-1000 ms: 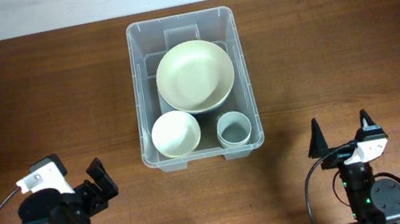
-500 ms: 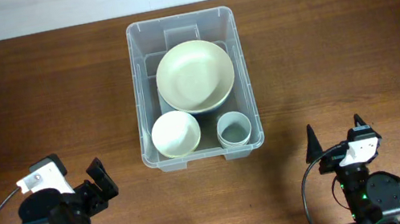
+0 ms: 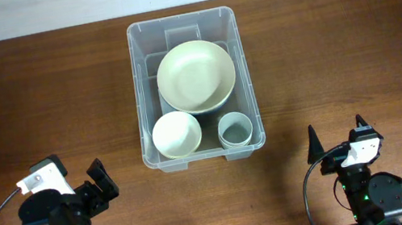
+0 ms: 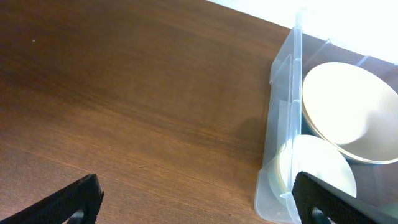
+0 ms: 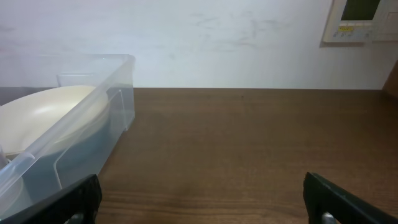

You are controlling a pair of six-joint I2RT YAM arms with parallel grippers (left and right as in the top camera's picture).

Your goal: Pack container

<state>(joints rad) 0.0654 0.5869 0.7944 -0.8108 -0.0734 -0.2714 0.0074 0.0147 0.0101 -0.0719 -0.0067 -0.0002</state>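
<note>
The container (image 3: 136, 99) sits mid-bench toward the far edge. It holds a large cream bowl (image 3: 196, 76), a small white bowl (image 3: 177, 134) and a grey cup (image 3: 235, 130). The left jaws and the right jaws both stand apart at the near edge, well apart from the container. The bench (image 3: 352, 38) is dark brown wood. A white wall (image 5: 217, 43) behind it carries a control panel (image 5: 360, 18).

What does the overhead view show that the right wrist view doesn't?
Only overhead: the left gripper, open, and the small grey cup inside the container, at the corner nearest the right gripper. Only right wrist: the white wall with a panel on it. Both: the container, the large bowl and the right gripper, open.
</note>
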